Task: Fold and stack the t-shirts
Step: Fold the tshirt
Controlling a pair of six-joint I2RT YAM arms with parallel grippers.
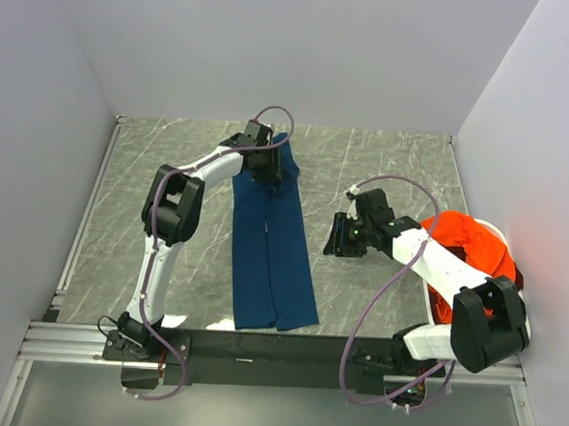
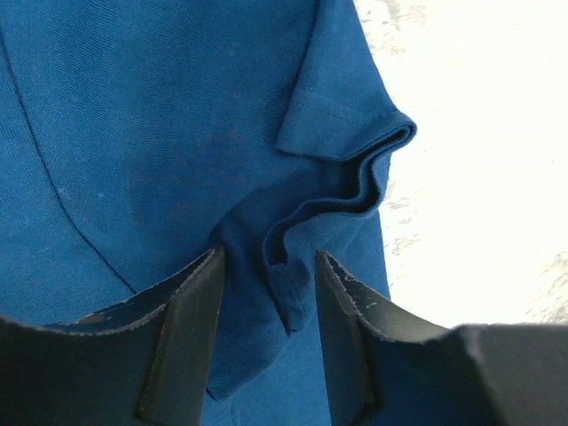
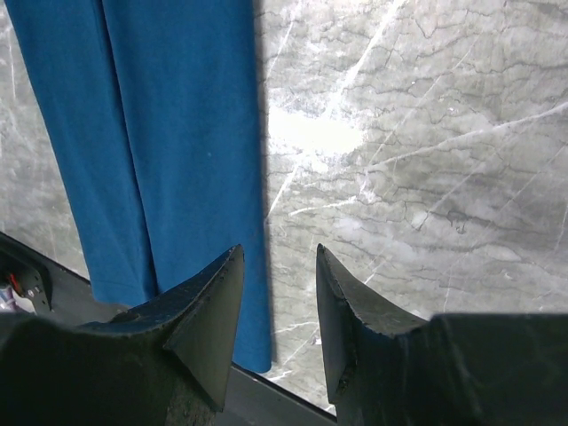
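Observation:
A navy blue t-shirt point(image 1: 267, 260) lies on the table, folded lengthwise into a long narrow strip running from far to near. My left gripper point(image 1: 268, 164) is over its far end. In the left wrist view the fingers stand apart, open, with a bunched fold of the blue cloth point(image 2: 284, 266) between them and a sleeve hem point(image 2: 342, 115) just beyond. My right gripper point(image 1: 339, 238) is open and empty, above bare table right of the strip. The shirt's near end shows in the right wrist view point(image 3: 177, 133). A bright orange t-shirt point(image 1: 471, 246) lies in the basket at the right.
The white basket point(image 1: 427, 297) sits at the right edge under my right arm. The grey marble table point(image 1: 384, 171) is walled on three sides. A black rail point(image 1: 257, 347) runs along the near edge.

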